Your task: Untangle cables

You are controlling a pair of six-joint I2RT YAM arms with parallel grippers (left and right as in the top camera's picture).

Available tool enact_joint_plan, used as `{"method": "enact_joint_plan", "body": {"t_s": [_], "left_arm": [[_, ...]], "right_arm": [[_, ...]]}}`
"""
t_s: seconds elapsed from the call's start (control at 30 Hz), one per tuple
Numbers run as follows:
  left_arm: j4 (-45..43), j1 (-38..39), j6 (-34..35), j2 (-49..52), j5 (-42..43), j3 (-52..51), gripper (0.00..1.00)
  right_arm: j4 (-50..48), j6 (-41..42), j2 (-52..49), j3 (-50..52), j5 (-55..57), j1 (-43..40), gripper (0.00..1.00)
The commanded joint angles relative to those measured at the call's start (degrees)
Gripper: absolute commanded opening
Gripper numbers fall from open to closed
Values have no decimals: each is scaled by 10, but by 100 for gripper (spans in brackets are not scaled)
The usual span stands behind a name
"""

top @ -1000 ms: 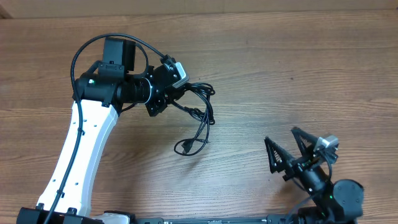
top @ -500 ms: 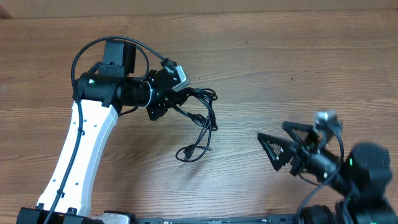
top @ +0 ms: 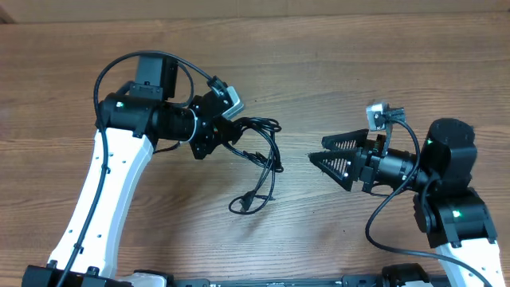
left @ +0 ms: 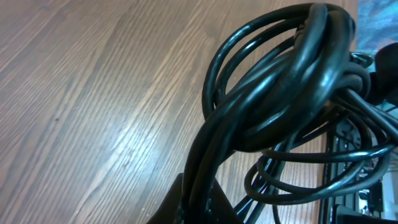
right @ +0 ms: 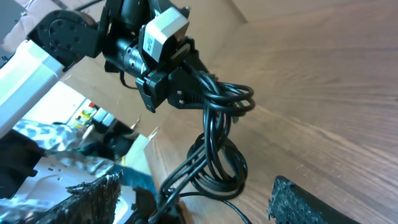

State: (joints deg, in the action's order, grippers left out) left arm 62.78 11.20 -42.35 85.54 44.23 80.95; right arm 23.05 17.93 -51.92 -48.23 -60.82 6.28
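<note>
The cables (top: 272, 156) are a tangled bunch of thin black cords hanging from my left gripper (top: 231, 129), which is shut on their upper part. One plug end (top: 242, 205) hangs in the air above the wooden table (top: 358, 72). In the left wrist view the cables (left: 280, 81) loop large in front of the left gripper (left: 202, 200), clamped between its fingers. My right gripper (top: 316, 149) points left at the bunch, a short way to its right, open and touching nothing. In the right wrist view the cables (right: 216, 127) hang ahead, beyond the right gripper (right: 196, 186).
The white left arm (top: 100, 191) rises from the bottom left, with its own thick black lead (top: 103, 72) looping over it. The right arm's body (top: 450, 199) fills the lower right. The table's edge and clutter (right: 56, 155) show past the cables in the right wrist view.
The right arm has risen from the bottom edge and swung left toward the cables, its jaws a little narrower. The left gripper has shifted slightly right with the bunch.
</note>
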Motion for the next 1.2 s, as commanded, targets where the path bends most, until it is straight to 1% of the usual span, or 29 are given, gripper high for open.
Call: {"method": "enact_joint_plan", "body": {"t_s": [0.0,0.03,0.07,0.17,0.2,0.33,0.43,0.53,0.57,0.67,0.7,0.77,0.8,0.87,0.97,1.03,1.07,1.1,1.17], "left_arm": [[-1,29,9,-12,23,8,4],[-4,44,8,-12,18,8,4],[-7,50,9,-12,17,8,4],[-19,63,11,-11,16,8,4],[-27,64,16,-10,4,8,4],[-39,64,48,-7,-20,8,4],[-42,64,66,-5,-27,8,4],[-41,65,68,-5,-27,8,4],[-42,65,68,-5,-27,8,4],[-41,65,68,-5,-27,8,4],[-41,65,68,-5,-27,8,4],[-38,65,68,-5,-27,8,4],[-34,65,68,-5,-27,8,4],[-27,65,68,-5,-27,8,4],[-21,65,68,-5,-27,8,4],[-19,65,68,-5,-27,8,4],[-19,65,68,-5,-27,8,4],[-19,65,68,-5,-27,8,4],[-18,65,68,-5,-27,8,4]], "right_arm": [[-5,-24,-16,-12,-23,33,78],[-5,-53,-24,-12,-22,59,78],[-4,-66,-30,-12,-15,74,78],[0,-68,-49,-12,50,122,77],[-1,-74,-58,-12,64,141,75],[-4,-78,-72,-12,96,170,64],[-5,-78,-76,-12,117,180,51],[-6,-78,-76,-12,134,180,27],[-7,-78,-76,-12,139,180,22],[-14,-78,-76,-12,139,180,22],[-17,-78,-76,-12,139,180,31],[-24,-78,-76,-12,139,180,44],[-27,-78,-76,-12,140,180,49],[-31,-77,-76,-12,147,180,52],[-36,-77,-76,-12,150,180,52],[-39,-77,-76,-12,150,180,45],[-39,-77,-76,-12,151,180,37],[-39,-77,-76,-12,158,180,25],[-38,-75,-76,-12,163,180,13]]}}
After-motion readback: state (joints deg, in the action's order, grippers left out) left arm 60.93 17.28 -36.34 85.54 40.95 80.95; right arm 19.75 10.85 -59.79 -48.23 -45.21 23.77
